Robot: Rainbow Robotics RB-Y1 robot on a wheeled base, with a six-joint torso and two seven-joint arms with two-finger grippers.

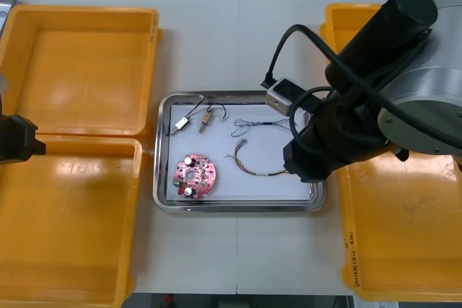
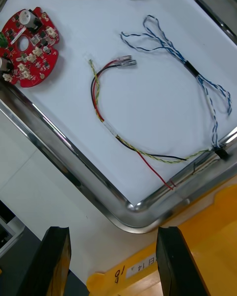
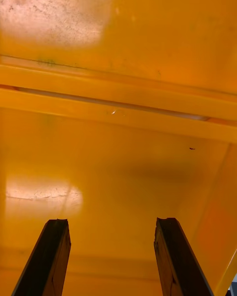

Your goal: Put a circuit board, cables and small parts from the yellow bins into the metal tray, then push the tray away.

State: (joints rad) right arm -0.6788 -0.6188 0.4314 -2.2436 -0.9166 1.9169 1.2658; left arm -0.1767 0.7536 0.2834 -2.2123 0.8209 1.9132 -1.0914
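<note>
While hovering over the corner of the metal tray (image 1: 238, 209), grips nothing with the right gripper (image 2: 112, 232), fingers (image 2: 168, 261) spread wide. Spreads left gripper (image 3: 112, 222) likewise over a yellow bin (image 3: 118, 153). Has circuit board (image 1: 194, 175), cables (image 2: 194, 70), small metal parts (image 1: 206, 118) lying inside tray.

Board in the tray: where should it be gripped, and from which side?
Grip the board across its rim, from straight above: it lies flat on the tray floor, so no side offers a hold. It sits close to a tray corner, so room there is probably tight. The open right tool hangs by the near right corner.
</note>
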